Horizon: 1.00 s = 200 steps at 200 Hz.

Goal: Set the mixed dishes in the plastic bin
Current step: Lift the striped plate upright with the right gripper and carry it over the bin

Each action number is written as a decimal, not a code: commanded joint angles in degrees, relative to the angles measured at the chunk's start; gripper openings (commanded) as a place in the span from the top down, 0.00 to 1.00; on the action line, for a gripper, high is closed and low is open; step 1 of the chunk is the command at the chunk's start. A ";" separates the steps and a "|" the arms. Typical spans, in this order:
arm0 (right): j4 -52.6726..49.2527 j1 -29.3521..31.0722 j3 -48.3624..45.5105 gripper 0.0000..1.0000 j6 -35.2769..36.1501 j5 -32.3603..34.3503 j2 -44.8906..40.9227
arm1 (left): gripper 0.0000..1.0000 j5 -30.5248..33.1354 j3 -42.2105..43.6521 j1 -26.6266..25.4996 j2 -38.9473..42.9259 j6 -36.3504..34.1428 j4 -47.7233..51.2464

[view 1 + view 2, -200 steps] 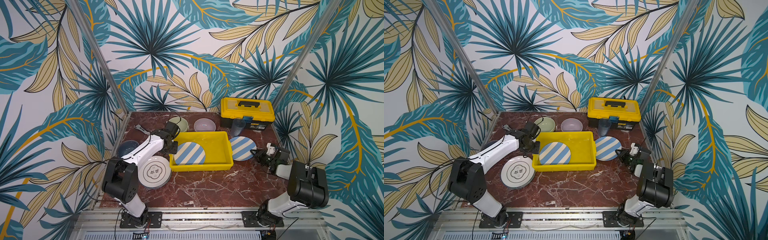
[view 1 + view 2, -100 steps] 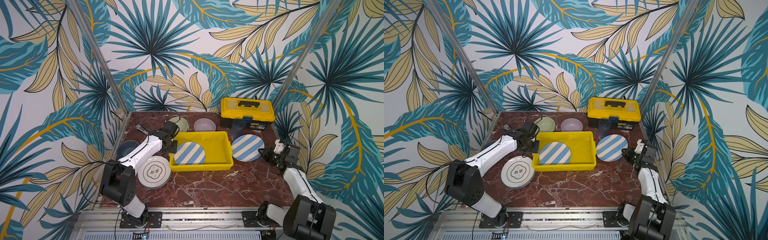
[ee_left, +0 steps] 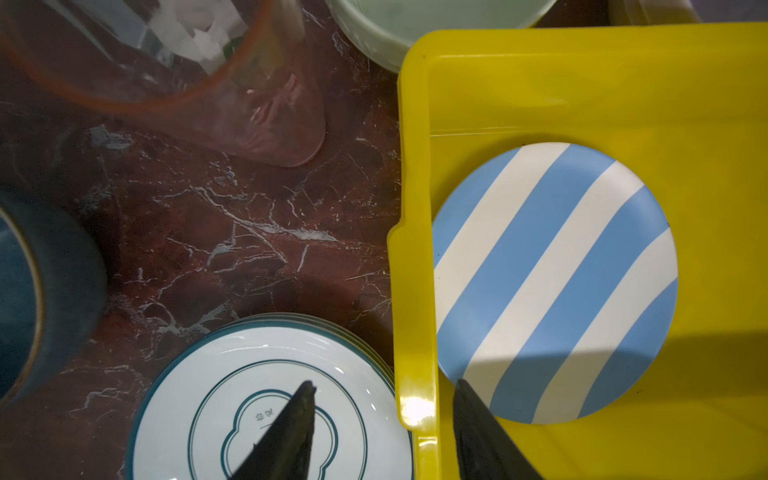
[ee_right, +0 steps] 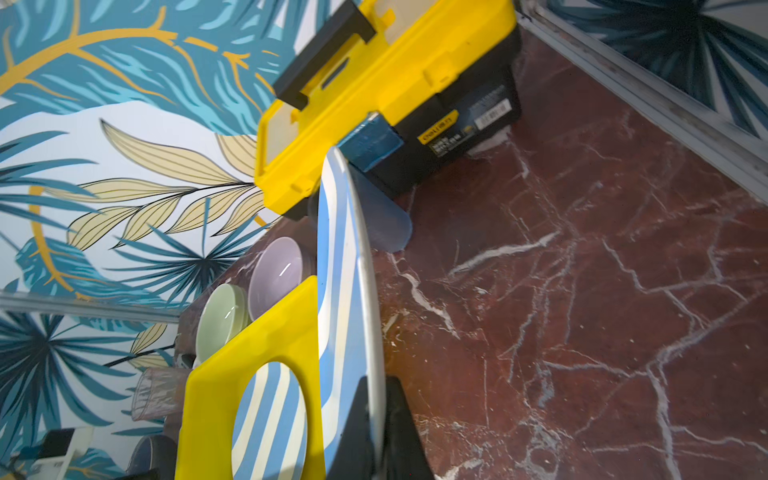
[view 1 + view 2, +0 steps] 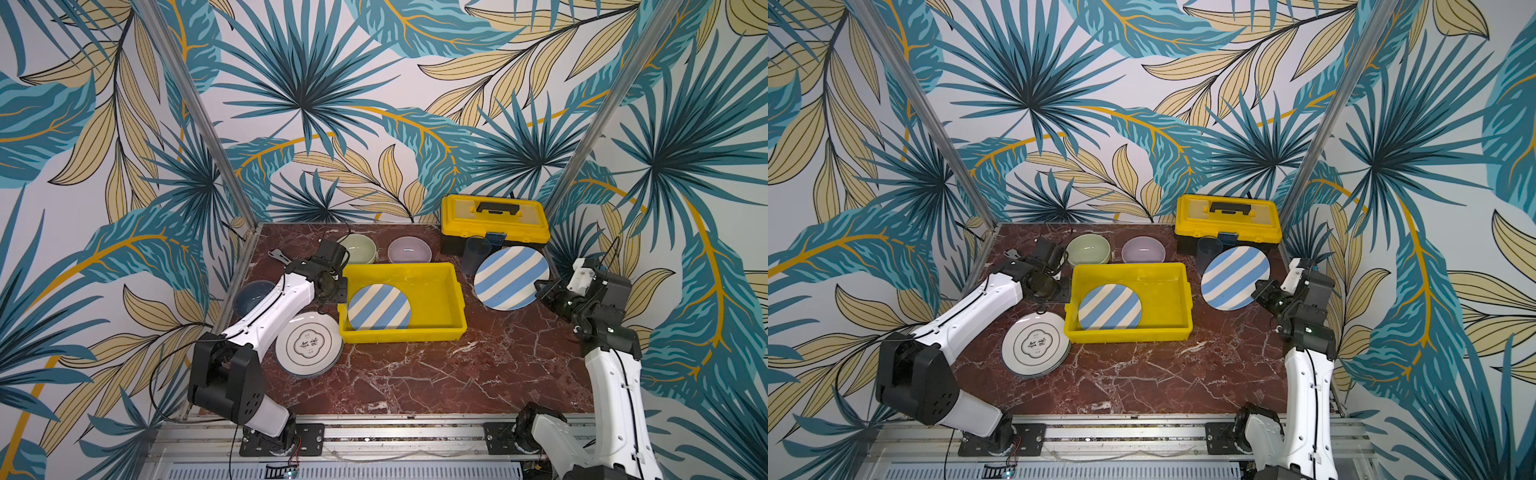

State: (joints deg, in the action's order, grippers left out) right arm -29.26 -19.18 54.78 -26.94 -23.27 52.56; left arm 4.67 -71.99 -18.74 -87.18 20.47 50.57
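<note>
The yellow plastic bin (image 5: 440,332) (image 5: 1142,332) stands mid-table with one blue-and-cream striped plate (image 5: 379,306) (image 3: 552,282) flat inside. To its right my right gripper (image 5: 540,289) (image 4: 376,380) is shut on the rim of a second striped plate (image 5: 511,277) (image 4: 345,291), held tilted above the table. My left gripper (image 5: 332,286) (image 3: 384,383) is open and empty, its fingers on either side of the bin's left rim. A white plate with a ring emblem (image 5: 309,345) (image 3: 257,399) lies left of the bin.
Behind the bin sit a pale green bowl (image 5: 357,247), a lilac bowl (image 5: 409,249) and a blue tumbler (image 5: 478,253). A blue-grey bowl (image 5: 254,293) and a clear tumbler (image 3: 166,62) stand at the left. The yellow-and-black toolbox (image 5: 494,224) fills the back right corner.
My right arm has risen and swung back, lifting the striped plate off the table and tilting it. The left gripper has opened slightly and stayed by the bin's rim.
</note>
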 commanded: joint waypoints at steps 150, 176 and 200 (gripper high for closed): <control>29.11 42.53 9.55 1.00 -5.84 0.51 35.29 | 0.57 -7.83 6.82 1.62 0.39 3.09 -9.47; 34.29 44.11 8.67 1.00 -7.24 -1.74 39.58 | 0.59 -8.51 7.56 1.61 -0.34 3.09 -10.97; 37.76 45.65 7.88 1.00 -8.39 -3.05 42.49 | 0.61 -10.22 7.83 1.60 -0.78 3.17 -12.14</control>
State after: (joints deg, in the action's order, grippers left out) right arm -0.03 24.97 62.89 -33.28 -23.14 93.34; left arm -3.77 -64.69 -17.50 -87.22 23.46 41.12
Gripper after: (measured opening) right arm 0.072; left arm 0.395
